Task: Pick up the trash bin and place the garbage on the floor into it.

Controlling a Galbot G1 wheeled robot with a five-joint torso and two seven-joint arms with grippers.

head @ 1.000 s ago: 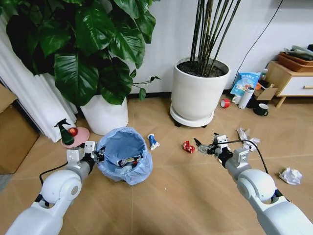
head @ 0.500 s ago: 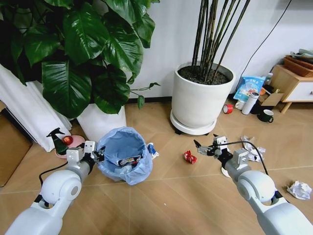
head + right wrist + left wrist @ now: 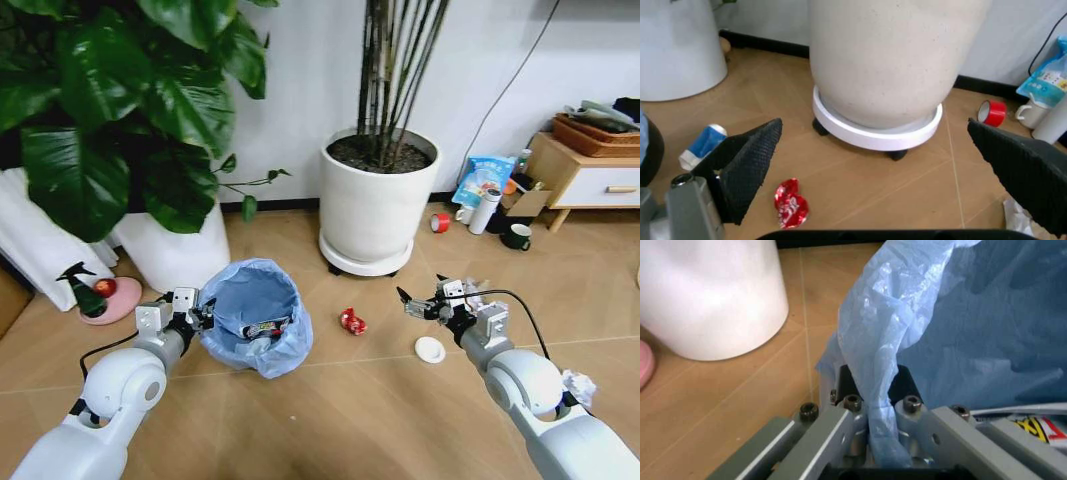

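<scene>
The trash bin (image 3: 252, 316), dark with a crinkly light-blue bag (image 3: 960, 330), hangs tilted from my left gripper (image 3: 196, 318), which is shut on its rim and bag (image 3: 875, 386). Some litter lies inside it. My right gripper (image 3: 419, 303) is open and empty above the floor. A red crushed wrapper (image 3: 351, 321) lies between bin and right gripper, below the open fingers in the right wrist view (image 3: 791, 205). A white round lid (image 3: 430, 349) lies near the right arm. A blue-white wrapper (image 3: 701, 145) lies beside the bin. A crumpled paper wad (image 3: 578, 384) sits at the right.
Two large white planters (image 3: 372, 210) (image 3: 170, 252) stand ahead by the wall. A spray bottle (image 3: 80, 290) on a pink dish is at the left. Red tape roll (image 3: 438, 222), blue snack bag (image 3: 482, 180), mug (image 3: 516, 236) and a wooden cabinet (image 3: 585, 170) are at the right.
The camera has moved: the whole floor scene slid left and nearer. Bin and both grippers kept their places before me. The white lid came into view; the red wrapper lies nearer the bin.
</scene>
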